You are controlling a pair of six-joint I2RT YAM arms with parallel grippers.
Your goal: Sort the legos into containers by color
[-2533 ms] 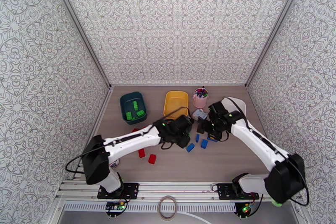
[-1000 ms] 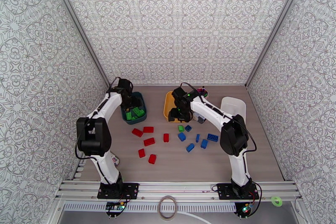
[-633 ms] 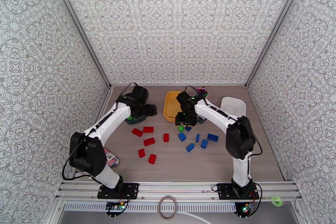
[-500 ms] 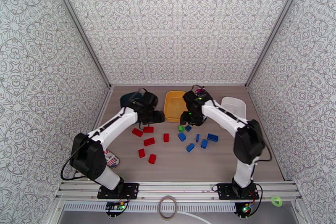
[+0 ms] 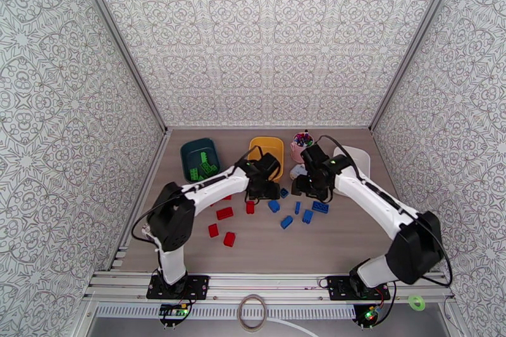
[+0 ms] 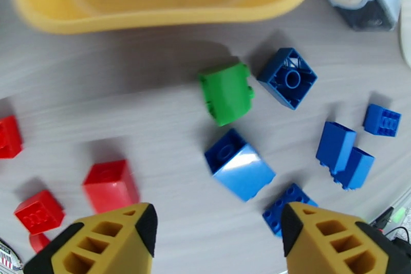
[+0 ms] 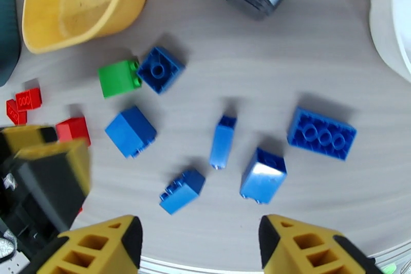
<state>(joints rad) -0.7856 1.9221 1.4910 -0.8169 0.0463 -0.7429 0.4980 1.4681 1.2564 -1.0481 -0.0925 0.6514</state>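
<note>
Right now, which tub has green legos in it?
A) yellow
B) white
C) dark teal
C: several green legos lie inside the dark teal tub, while the yellow tub looks bare inside.

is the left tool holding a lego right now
No, the left tool is open and empty, with the green lego lying loose beyond its fingers.
</note>
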